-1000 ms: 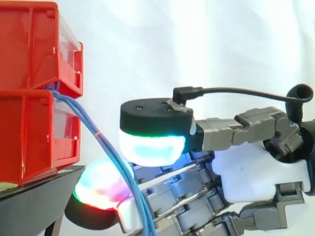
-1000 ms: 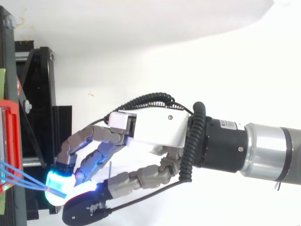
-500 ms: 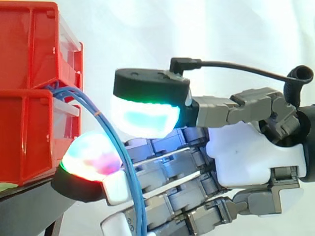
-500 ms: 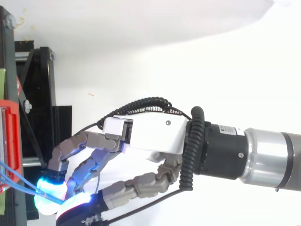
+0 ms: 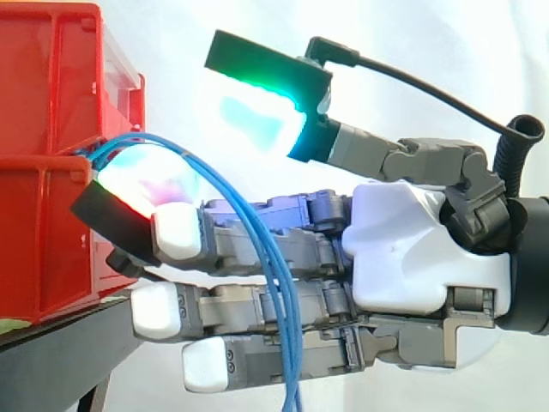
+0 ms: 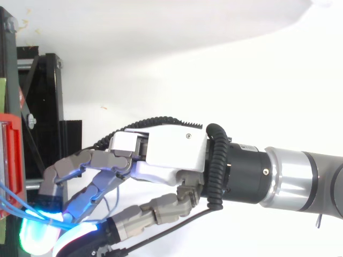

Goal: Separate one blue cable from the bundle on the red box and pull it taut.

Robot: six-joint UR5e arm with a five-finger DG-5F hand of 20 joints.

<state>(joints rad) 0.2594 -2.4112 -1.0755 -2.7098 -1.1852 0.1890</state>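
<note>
Side view: hand [image 5: 403,257] comes in from the right, fingers stretched out roughly straight and stacked, pointing left at the red bins [image 5: 43,86]. Thumb pad [image 5: 257,112] is lifted well clear above them, so the hand is spread and nothing is pinched. The top fingertip [image 5: 141,180], glowing, sits right at the bins' right edge, tucked under the arch of the blue cables [image 5: 279,309].

Cables leave the seam between the upper and lower bin at that right edge. They bow up and over the top fingertip, then drop near-vertical across the camera side of the fingers and out past the bottom edge. The long axis is mostly up-down with a curved run, so they hang slack. Strands stay close together. Can't tell whether any strand goes between the fingers.

Top view: hand [image 6: 171,155] reaches left. Cables [image 6: 16,201] run from the red bin edge [image 6: 12,155] rightward to the glowing fingertips at the lower left.

Surroundings: black stand [image 5: 69,352] under the bins, with its edge just left of the lower fingers. White curtain [image 5: 446,51] behind.
</note>
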